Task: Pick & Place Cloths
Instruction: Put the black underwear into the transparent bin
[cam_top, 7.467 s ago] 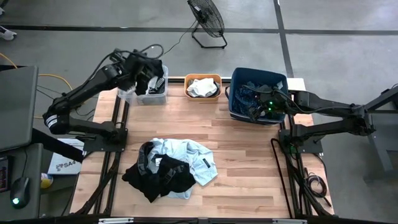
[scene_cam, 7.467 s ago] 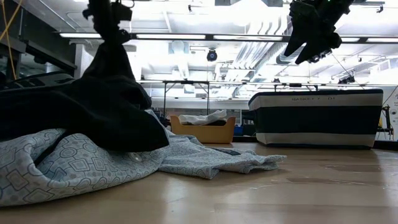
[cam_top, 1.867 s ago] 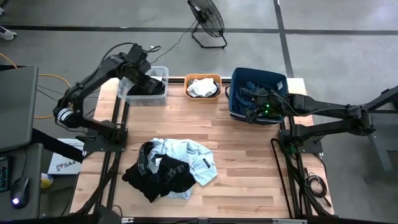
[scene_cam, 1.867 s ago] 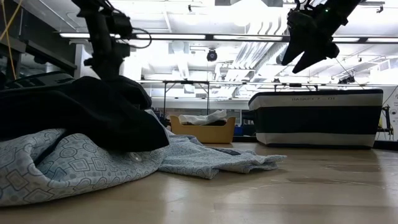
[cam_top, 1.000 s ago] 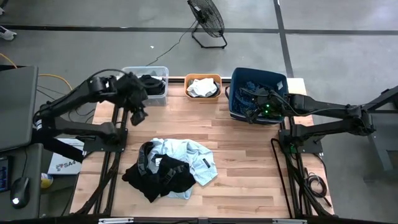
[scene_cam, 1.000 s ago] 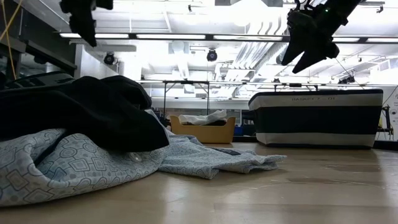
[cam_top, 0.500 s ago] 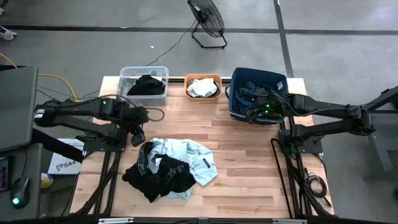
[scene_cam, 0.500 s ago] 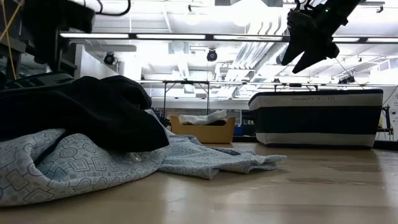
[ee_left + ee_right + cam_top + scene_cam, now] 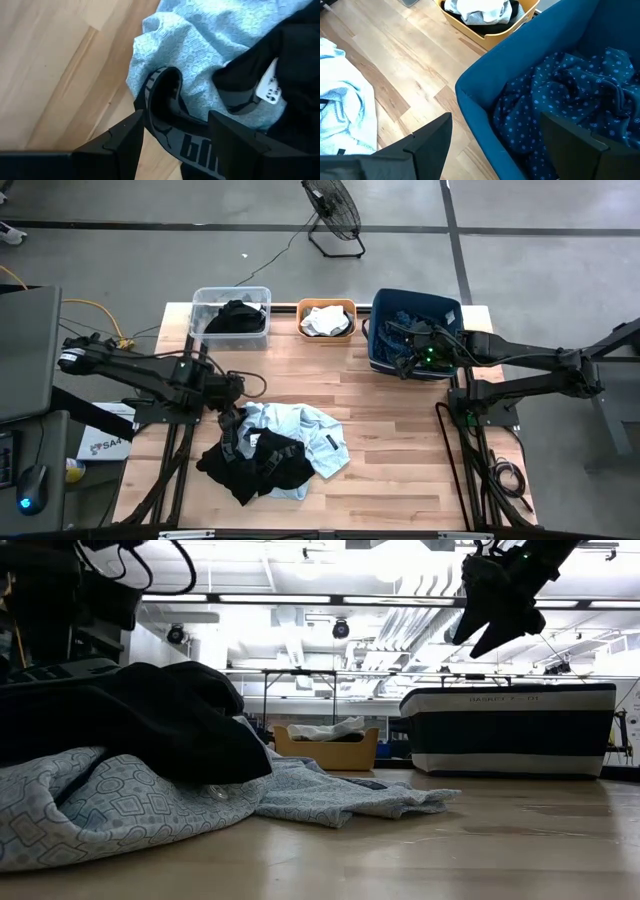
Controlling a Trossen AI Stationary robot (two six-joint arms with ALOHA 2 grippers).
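Having left the bin, left gripper (image 9: 232,412) reaches cloths (image 9: 268,450).

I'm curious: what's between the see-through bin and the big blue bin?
The orange bin holding a white cloth, seen from above, between the clear bin and blue bin.

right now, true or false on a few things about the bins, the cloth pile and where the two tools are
1. The left tool is open over the black waistband at the cloth pile's edge. True.
2. The orange bin is empty. False: it holds a white cloth.
3. The right tool hangs over the dark blue bin holding nothing. True.
4. The dotted navy cloth lies on the table. False: it is inside the dark blue bin.
5. The clear bin holds a black cloth. True.
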